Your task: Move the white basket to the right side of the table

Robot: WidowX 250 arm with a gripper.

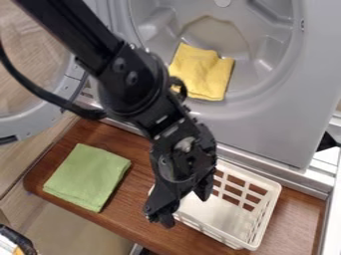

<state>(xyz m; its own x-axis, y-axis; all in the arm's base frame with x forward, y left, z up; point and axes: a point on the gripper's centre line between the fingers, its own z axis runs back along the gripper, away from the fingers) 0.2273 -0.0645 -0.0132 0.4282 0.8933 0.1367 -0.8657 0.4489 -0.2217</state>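
Note:
The black gripper [182, 205] hangs over the left end of the white basket [267, 211], its two fingers spread apart. One fingertip is out past the basket's left side, and the other is over the basket's interior. Upright on the brown wooden table [299, 219], the basket sits right of the table's middle, with slotted walls and nothing visible inside. Part of its left end is hidden behind the gripper. Whether the fingers touch the basket, I cannot tell.
A folded green cloth [86, 176] lies on the table's left part. Behind the table stands a grey machine with an open drum [266, 74], a yellow cloth [202, 72] in it. Its round door [40, 117] is at the left. The arm crosses from the upper left.

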